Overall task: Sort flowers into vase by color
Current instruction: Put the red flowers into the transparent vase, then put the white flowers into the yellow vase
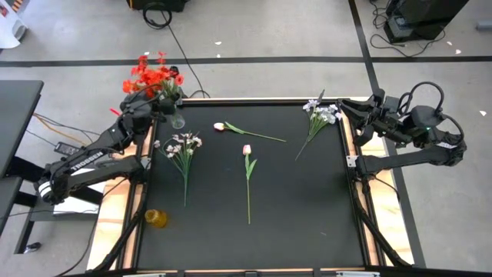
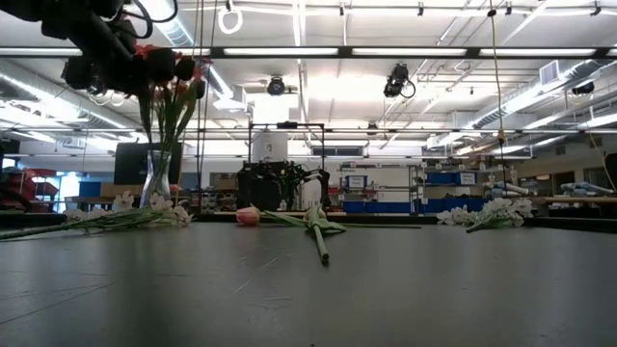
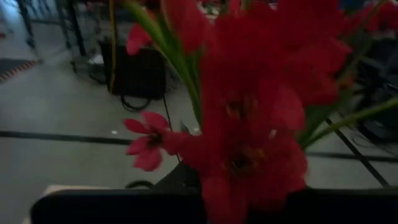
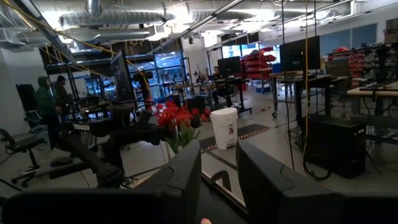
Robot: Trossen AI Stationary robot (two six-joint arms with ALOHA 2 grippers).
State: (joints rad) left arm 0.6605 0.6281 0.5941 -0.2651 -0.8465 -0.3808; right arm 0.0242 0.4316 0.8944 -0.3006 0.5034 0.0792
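A red small-bloom spray (image 1: pixel 154 77) stands with its stems in a clear glass vase (image 1: pixel 178 119) at the table's far left corner; the vase also shows in the low view (image 2: pixel 159 183). My left gripper (image 1: pixel 160 102) is at the height of the blooms above the vase (image 2: pixel 154 66), and the red blooms (image 3: pixel 249 124) fill its wrist view and hide it. Two white sprays (image 1: pixel 183 145) (image 1: pixel 321 114) and two pink tulips (image 1: pixel 219 126) (image 1: pixel 247 150) lie flat on the black table. My right gripper (image 4: pixel 219 171) is open and empty at the table's far right corner, beside the right white spray.
A small amber jar (image 1: pixel 155 218) lies near the table's left edge, toward the front. The front tulip's stem (image 1: pixel 248 192) and the left spray's stem (image 1: pixel 185 185) stretch toward the near edge. Cables and equipment lie on the floor beyond the far edge.
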